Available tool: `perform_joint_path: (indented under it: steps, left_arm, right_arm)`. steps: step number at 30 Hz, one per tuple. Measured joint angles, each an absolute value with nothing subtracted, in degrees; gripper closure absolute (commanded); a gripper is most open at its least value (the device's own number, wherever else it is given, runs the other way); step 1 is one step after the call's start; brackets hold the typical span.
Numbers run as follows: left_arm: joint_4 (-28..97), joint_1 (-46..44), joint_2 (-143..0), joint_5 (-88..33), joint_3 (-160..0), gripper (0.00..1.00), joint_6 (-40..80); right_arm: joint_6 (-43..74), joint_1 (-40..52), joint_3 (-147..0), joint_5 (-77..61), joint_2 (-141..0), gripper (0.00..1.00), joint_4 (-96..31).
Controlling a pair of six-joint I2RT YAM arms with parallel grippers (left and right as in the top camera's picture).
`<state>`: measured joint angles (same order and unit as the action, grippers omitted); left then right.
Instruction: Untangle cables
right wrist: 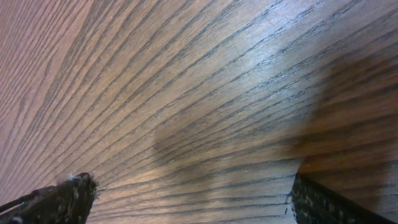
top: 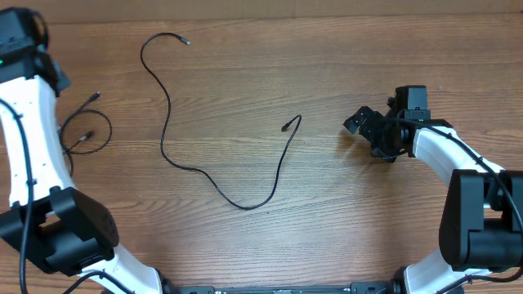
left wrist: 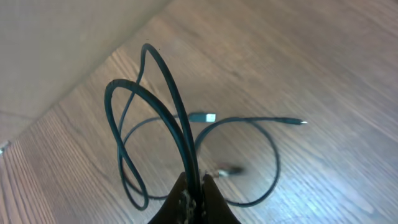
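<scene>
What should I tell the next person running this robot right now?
Left end effector: shut on a loop of the tangled thin black cables with silver plug tips, near the left side of the brown wooden table.
Right end effector: open, empty, above bare tabletop.
Done: one long thin black cable lies alone mid-table.
Left to do: separate the held bundle.

Long cable (top: pixel 243 207): thin, black, lying loose in a winding line across the middle of the surface (top: pixel 368 49), its two ends apart.
Looped cable (left wrist: pixel 176 106): thin, black, arching upward in loops, being pinched between the left fingers (left wrist: pixel 217 202).
Silver plug tip (left wrist: pixel 205 117): lying flat on the surface.
</scene>
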<state>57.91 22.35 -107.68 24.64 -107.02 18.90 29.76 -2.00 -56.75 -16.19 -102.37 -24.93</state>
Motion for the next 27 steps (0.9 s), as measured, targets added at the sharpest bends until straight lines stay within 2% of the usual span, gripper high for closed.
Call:
perform_joint_path:
  steps: [3,11,13,19,27]
  left_arm:
    - [57.93,24.12,-107.81,21.87,-105.82,0.89,19.25]
    - [59.09,24.64,-112.05,18.90,-103.72,0.87,19.31]
    - [59.61,24.64,-113.62,18.74,-103.66,0.83,19.31]
    - [60.14,24.64,-117.10,18.06,-103.39,0.80,19.31]
    - [58.22,24.64,-118.85,5.41,-103.35,0.70,18.81]
  right_arm:
    - [29.76,-2.00,-56.75,-16.21,-102.37,0.00,-24.91]
    - [29.76,-1.98,-56.75,-16.21,-102.37,0.00,-24.93]
    - [29.76,-2.00,-56.75,-16.21,-102.37,0.00,-24.93]
    - [29.76,-1.98,-56.75,-16.19,-102.37,0.00,-24.91]
    - [29.78,-1.98,-56.75,-16.21,-102.37,0.00,-24.91]
